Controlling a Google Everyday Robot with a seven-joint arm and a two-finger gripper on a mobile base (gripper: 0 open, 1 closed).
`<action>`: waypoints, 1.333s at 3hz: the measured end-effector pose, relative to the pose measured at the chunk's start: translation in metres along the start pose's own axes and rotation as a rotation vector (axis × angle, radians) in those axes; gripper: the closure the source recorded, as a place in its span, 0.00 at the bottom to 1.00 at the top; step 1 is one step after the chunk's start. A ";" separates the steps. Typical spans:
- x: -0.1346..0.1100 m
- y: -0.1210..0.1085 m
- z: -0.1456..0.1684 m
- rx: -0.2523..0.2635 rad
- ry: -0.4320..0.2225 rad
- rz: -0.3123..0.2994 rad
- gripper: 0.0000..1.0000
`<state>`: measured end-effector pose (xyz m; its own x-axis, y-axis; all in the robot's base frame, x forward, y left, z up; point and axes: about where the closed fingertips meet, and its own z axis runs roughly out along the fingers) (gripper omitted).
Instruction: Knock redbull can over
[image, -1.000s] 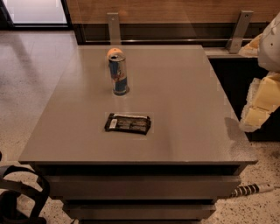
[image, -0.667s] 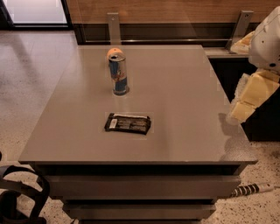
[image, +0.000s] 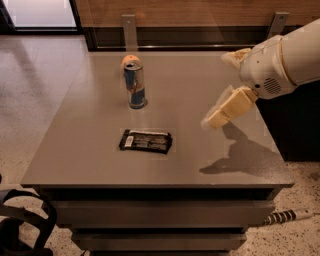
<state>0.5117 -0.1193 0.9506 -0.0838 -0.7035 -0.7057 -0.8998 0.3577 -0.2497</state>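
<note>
redbull can (image: 135, 86) upright, red logo visible; hand (image: 215, 119) well right.

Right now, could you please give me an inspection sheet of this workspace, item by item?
Surface: grey table, level, carrying three items.
Job's things: redbull can standing upright left of centre toward the back of the table, nothing touching it in front.
Clutter: orange behind the can; black snack wrapper lying flat nearer the front.
Grippers: gripper above the table's right side, well apart from the can.
Cables: ribbed cable on the floor, lower right.
Surroundings: speckled floor; wood-panelled wall; dark straps lower left.
</note>
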 end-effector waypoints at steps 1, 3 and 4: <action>-0.039 -0.025 0.034 0.074 -0.289 0.044 0.00; -0.068 -0.049 0.050 0.140 -0.424 0.061 0.00; -0.075 -0.067 0.084 0.099 -0.468 0.104 0.00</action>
<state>0.6139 -0.0389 0.9650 0.0507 -0.3178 -0.9468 -0.8498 0.4843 -0.2081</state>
